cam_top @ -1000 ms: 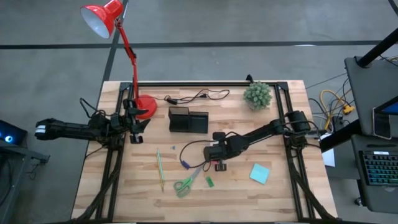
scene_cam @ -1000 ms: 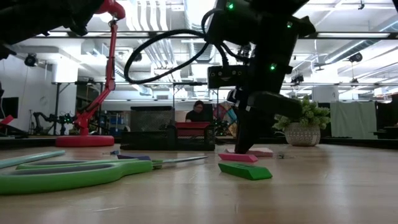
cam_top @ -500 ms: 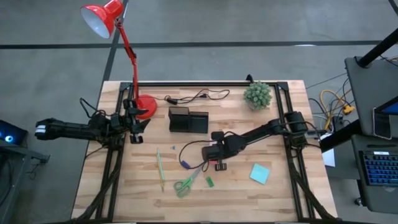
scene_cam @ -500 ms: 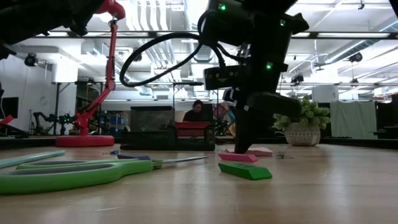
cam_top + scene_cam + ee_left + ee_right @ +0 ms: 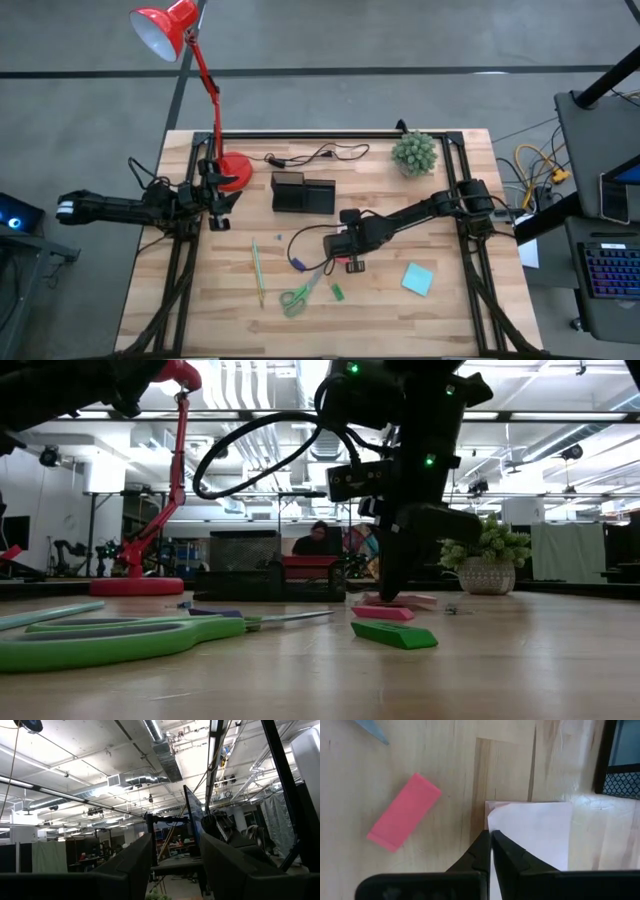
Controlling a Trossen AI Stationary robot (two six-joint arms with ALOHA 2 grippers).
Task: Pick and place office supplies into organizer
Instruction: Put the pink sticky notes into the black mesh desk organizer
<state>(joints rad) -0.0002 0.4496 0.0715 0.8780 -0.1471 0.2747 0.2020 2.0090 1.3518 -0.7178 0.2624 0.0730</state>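
A red desk lamp (image 5: 172, 30) stands on its round base (image 5: 234, 173) at the far left of the wooden counter (image 5: 440, 320). A black cable (image 5: 318, 154) lies along the far edge, right of the base. A small potted plant (image 5: 414, 152) sits far right. A person (image 5: 319, 540) sits in the room beyond.

The right arm stretches from the table's right edge toward the middle, its right gripper (image 5: 343, 257) pointing down at the tabletop, fingers (image 5: 481, 851) pressed almost together. The left arm lies folded at the left edge, its left gripper (image 5: 218, 190) parted
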